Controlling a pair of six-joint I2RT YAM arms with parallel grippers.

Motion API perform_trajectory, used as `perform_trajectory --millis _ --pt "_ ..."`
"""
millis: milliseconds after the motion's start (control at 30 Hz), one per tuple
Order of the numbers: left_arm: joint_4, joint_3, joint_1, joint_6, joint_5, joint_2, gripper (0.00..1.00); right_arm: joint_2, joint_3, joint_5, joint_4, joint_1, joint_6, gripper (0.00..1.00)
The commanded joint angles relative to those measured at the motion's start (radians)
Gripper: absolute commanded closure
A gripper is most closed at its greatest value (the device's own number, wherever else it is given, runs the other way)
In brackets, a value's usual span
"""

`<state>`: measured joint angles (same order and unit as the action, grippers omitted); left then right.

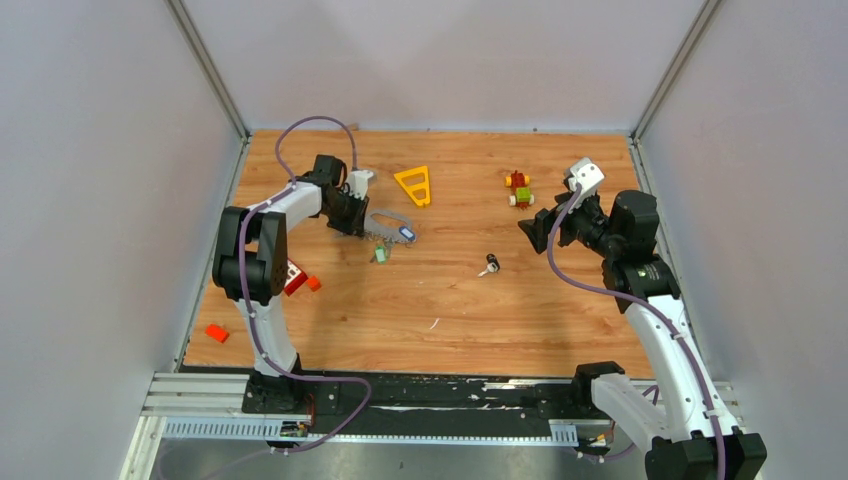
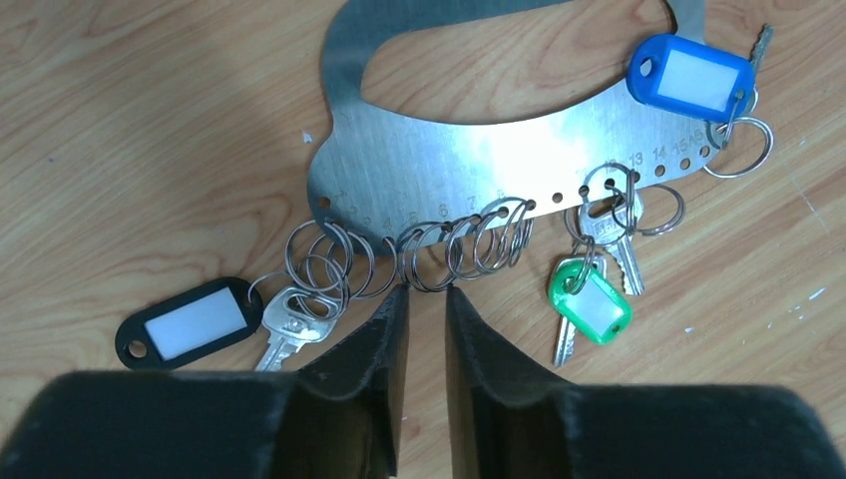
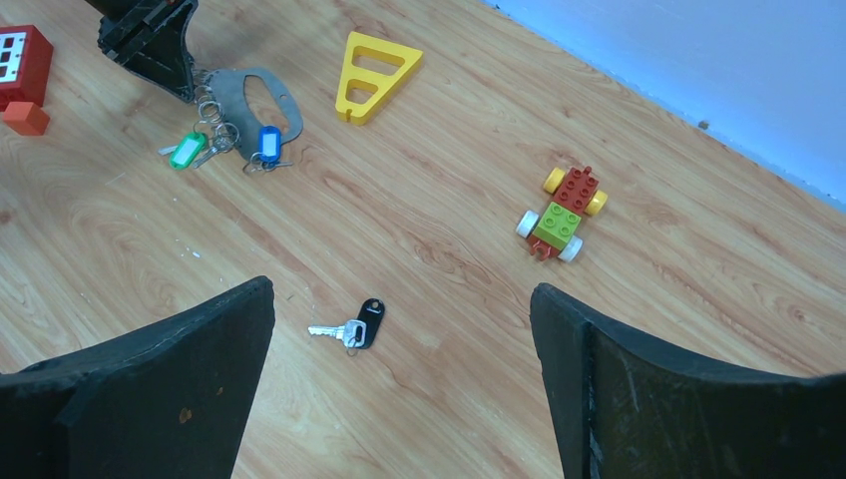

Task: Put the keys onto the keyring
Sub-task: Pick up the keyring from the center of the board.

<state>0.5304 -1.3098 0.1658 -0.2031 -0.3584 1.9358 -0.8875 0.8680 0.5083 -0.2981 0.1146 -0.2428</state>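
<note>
Step in hand looks like the last key. The keyring point(image 2: 479, 150), a flat silver plate w/ numbered holes, lies just left of centre on the bench point(image 1: 440, 320). The blue-tag key point(image 2: 690, 78), green-tag key point(image 2: 591, 301) and a hung black-tag key point(image 2: 190, 324) seem to sit on its split rings point(image 2: 469, 244). A loose black-tag key point(image 3: 354, 327) lies mid-bench, well apart. The left gripper point(image 2: 427, 294) is low at the plate's edge, jaws narrow w/ a slim gap and tips right at the rings; can't tell if a ring is pinched, prob. meant to steady the plate. The right gripper point(image 3: 402, 289) hovers above the loose key, jaws wide, holding nothing. Next move, as a judgement: right arm drops, pinches the thin key off the wood and carries it left to a free ring, which is fiddly. Around: a yellow triangle frame point(image 3: 374, 75) just beyond the keyring, a toy block car point(image 3: 561, 213) right of the loose key, red blocks point(image 1: 295, 278) by the left arm. None lies between key & keyring; the left arm itself crowds the approach.
</note>
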Motion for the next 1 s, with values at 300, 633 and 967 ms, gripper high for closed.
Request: perform_trajectory --millis 300,633,967 --pt "-0.044 -0.012 -0.027 0.102 -0.042 -0.006 0.57 0.007 -0.008 0.022 0.03 0.003 -0.015 0.0" --pt "-0.059 -0.012 -0.041 0.157 -0.117 0.043 0.57 0.004 -0.01 0.024 0.031 0.004 -0.018 0.0" --pt "-0.14 0.035 -0.051 0.209 -0.105 0.049 0.58 0.007 -0.012 0.029 0.031 0.004 -0.02 0.0"
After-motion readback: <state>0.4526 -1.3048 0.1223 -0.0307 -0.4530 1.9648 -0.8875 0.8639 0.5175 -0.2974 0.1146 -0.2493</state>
